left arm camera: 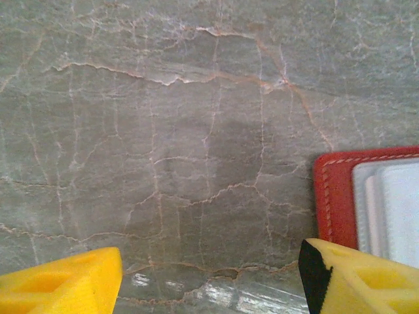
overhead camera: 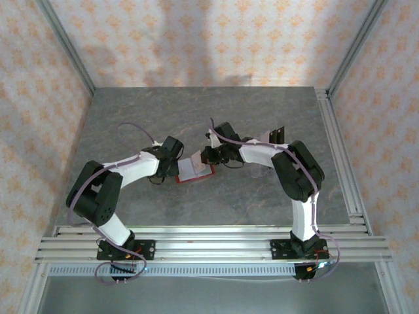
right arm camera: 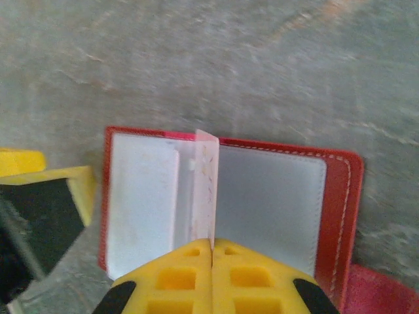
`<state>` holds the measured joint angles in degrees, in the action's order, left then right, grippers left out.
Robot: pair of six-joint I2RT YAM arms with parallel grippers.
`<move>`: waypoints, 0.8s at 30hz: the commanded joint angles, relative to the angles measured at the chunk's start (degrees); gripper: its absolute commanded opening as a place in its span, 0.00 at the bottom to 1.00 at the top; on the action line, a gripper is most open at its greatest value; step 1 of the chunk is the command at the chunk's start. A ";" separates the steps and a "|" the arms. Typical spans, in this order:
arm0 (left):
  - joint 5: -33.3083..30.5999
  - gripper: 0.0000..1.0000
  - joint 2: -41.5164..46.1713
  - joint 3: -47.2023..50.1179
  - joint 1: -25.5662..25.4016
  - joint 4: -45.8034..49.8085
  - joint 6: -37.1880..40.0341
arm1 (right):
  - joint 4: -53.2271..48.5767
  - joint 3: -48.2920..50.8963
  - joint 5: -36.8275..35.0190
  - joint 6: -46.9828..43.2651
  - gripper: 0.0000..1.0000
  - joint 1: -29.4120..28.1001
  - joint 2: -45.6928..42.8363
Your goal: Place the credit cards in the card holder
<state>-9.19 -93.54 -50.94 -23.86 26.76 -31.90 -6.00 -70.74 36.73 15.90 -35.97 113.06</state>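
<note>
Pinching clear sleeve [right arm camera: 205,190] inside open card holder [right arm camera: 340,196], right gripper [right arm camera: 212,247]; left gripper [left arm camera: 211,268] spread alongside.

Leathery card holder [right arm camera: 339,196] (veined stone table [left arm camera: 163,131])

Top external: high behind the near edge, looking down over the whole table [overhead camera: 216,111]. Wrist views: close, aimed down at its surface. Shared by all three: card holder [overhead camera: 195,169], right edge in left wrist, lower centre in right.

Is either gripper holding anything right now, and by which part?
The right gripper pinches the card holder by its upright inner leaf; the left gripper is open, gripping nothing.
</note>
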 commanded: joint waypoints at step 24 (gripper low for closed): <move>8.05 0.73 2.75 -2.79 -2.20 -4.85 6.60 | 2.10 10.75 -3.27 7.87 0.00 0.23 -10.23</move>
<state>-2.98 -92.77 -51.94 -24.73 23.59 -28.36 -5.78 -59.96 32.29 21.67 -35.97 105.08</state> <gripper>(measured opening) 0.725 0.040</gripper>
